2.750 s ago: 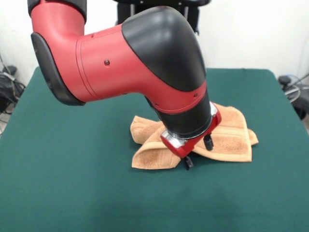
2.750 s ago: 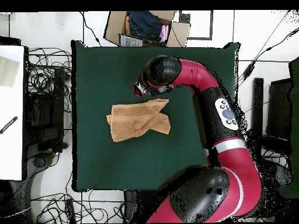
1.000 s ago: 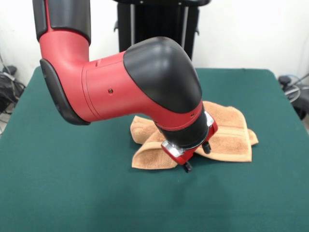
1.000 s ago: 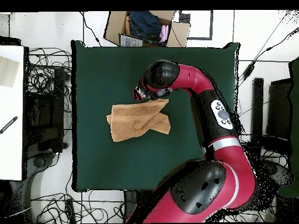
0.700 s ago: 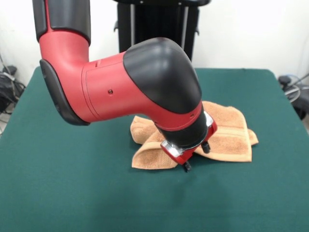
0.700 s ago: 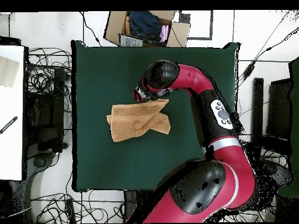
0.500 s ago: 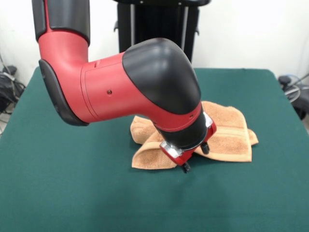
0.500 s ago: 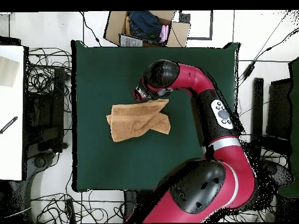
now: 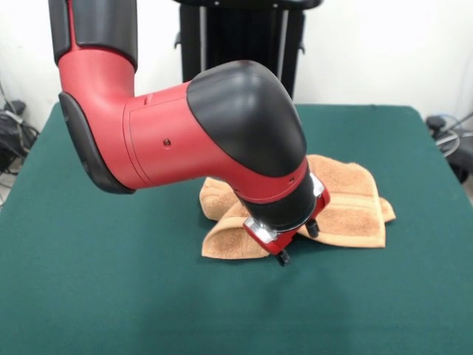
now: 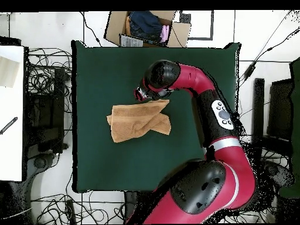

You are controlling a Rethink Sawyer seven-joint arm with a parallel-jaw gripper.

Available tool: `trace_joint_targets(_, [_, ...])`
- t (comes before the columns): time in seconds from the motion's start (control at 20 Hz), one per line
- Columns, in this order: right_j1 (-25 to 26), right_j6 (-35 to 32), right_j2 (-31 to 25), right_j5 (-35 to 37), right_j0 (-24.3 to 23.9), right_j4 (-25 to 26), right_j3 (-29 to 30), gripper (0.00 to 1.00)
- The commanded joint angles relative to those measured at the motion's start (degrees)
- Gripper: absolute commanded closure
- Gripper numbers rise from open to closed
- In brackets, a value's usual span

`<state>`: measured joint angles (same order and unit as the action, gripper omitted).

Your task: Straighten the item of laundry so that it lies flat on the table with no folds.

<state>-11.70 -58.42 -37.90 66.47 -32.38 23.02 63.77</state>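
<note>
The item of laundry (image 9: 351,207), an orange-tan towel, lies folded over itself in crossed layers on the dark green table (image 9: 111,296), right of centre. My gripper (image 9: 298,244) is low at the towel's near edge and stands open. One fingertip (image 9: 284,257) is just over the cloth-covered table in front of the towel, and the other sits over the towel's top. The bulky red and black arm hides the towel's middle. Seen from overhead, the gripper (image 10: 139,95) is at the upper edge of the towel (image 10: 137,122), near the table's (image 10: 99,64) middle.
A cardboard box (image 10: 146,27) holding clothes sits on the floor past one table edge. Cables and a white desk (image 10: 10,111) lie beside another edge. The arm's links (image 10: 211,99) stretch over the table's right part in the overhead view.
The gripper has sunk a little and shifted slightly left at the towel's near edge. The towel keeps the same folded shape.
</note>
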Motion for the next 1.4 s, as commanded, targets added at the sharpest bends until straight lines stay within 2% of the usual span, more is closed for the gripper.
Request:
trace_joint_targets(0.05, [1.2,2.6,4.1,3.8,1.5,3.0,-0.8,0.00])
trace_joint_targets(0.7, [2.2,3.8,5.1,1.5,2.1,5.6,-1.5,0.00])
trace_joint_targets(1.0, [1.5,2.2,6.0,-2.9,0.9,6.9,1.8,0.00])
trace_joint_targets(1.4, [1.5,1.4,6.4,-3.5,0.5,6.7,3.4,0.00])
